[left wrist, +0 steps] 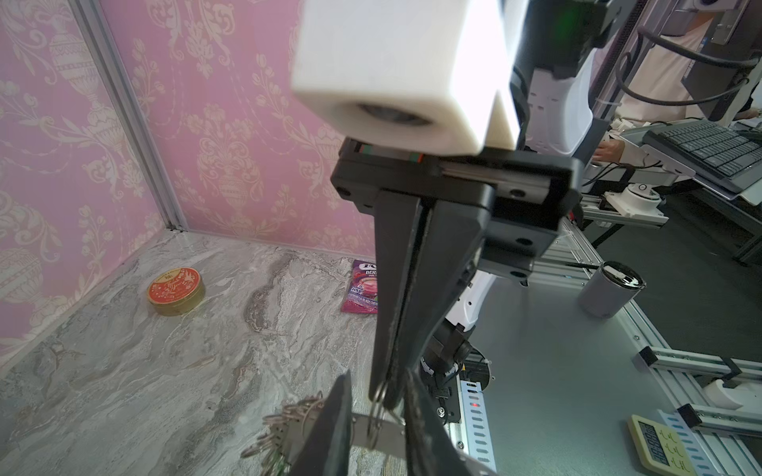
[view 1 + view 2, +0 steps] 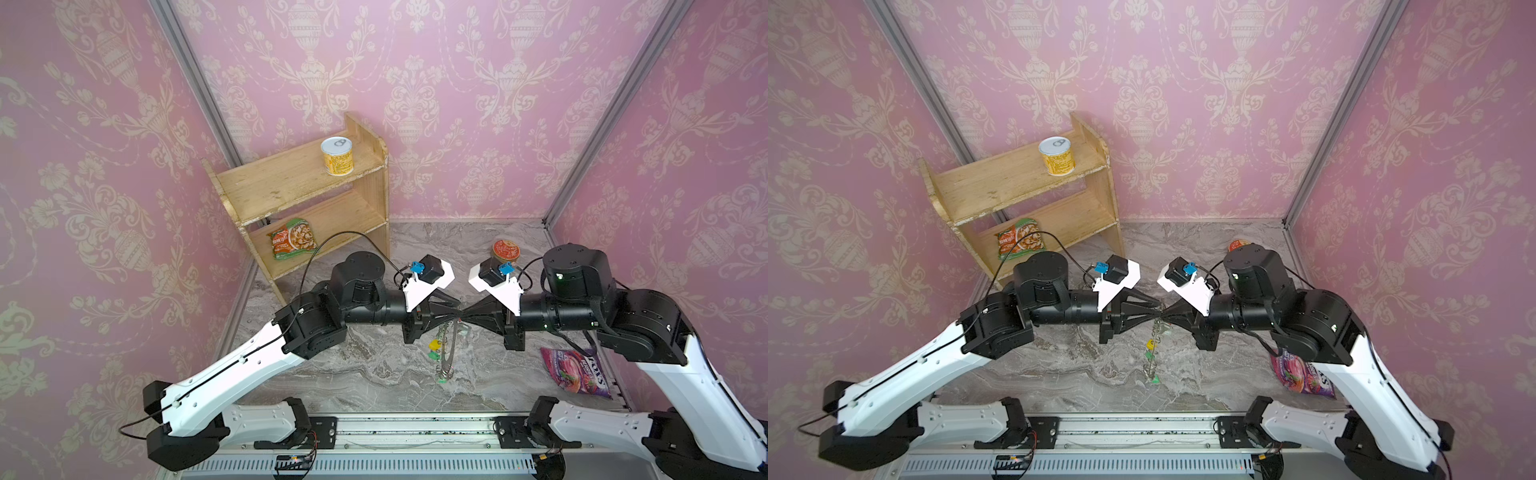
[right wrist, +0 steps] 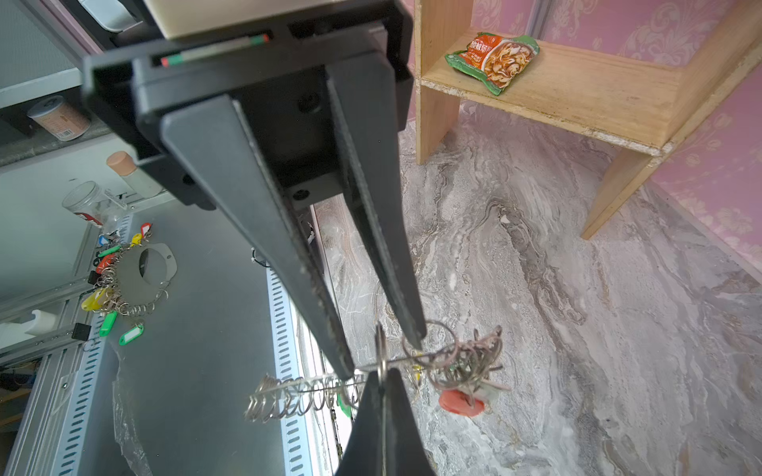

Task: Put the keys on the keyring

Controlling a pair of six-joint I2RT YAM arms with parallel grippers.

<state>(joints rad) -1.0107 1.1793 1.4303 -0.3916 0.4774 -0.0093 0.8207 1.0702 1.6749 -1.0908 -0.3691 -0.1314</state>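
Both grippers meet tip to tip above the middle of the marble floor. The keyring (image 2: 449, 353) hangs edge-on beneath them, with yellow (image 2: 434, 344) and green (image 2: 433, 356) tagged keys on its rim. In the left wrist view my left gripper (image 1: 377, 375) has its fingers either side of the keyring's flat band (image 1: 385, 432), closing but not yet shut. My right gripper (image 3: 383, 373) is shut on a small wire loop (image 3: 381, 354) that sits over the band. A red-tagged key (image 3: 459, 404) dangles from a bunch of loops (image 3: 466, 362). I see no key on the pinched loop.
A wooden shelf (image 2: 307, 195) stands at the back left with a can (image 2: 336, 156) on top and a noodle packet (image 2: 293, 239) below. A red-topped tin (image 2: 505, 251) sits behind the right arm. A purple candy bag (image 2: 575, 372) lies front right. Another tagged ring (image 3: 140, 276) lies outside the cell.
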